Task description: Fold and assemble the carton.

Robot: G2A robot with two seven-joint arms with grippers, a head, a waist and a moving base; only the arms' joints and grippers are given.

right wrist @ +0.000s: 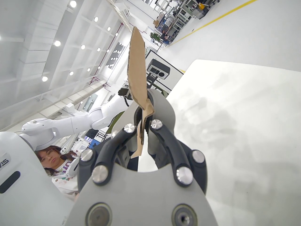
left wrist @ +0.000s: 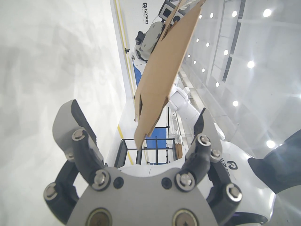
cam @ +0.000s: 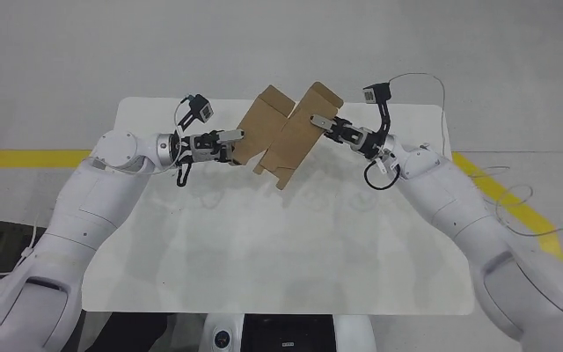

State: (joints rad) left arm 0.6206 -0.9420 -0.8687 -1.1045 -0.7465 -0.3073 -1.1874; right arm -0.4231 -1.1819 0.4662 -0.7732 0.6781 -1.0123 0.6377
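At the left, we see the left arm stretch over the left edge of the table. The left gripper sits above the far part of the surface, left of the middle and well inside that edge. Its fingers are spread wide. In the left wrist view, the lower corner of the carton shows between them, apart from both pads. From above, the fingertips stand just beside the carton's left edge, and we cannot tell whether they touch it. The carton is a flattened brown cardboard blank, not yet squared up. It hangs tilted in the air over the middle of the far edge. In the top view its two far flaps reach past that edge, and its near corner points toward the middle of the surface. On the carton's right side, the right gripper is pressed together, pinching the cardboard's rim between its fingers. From there the right arm slopes toward the near right corner and crosses the right edge. Between the two arms, the white surface runs wide from the carton to the near edge. A yellow floor line passes beyond the left and right edges.
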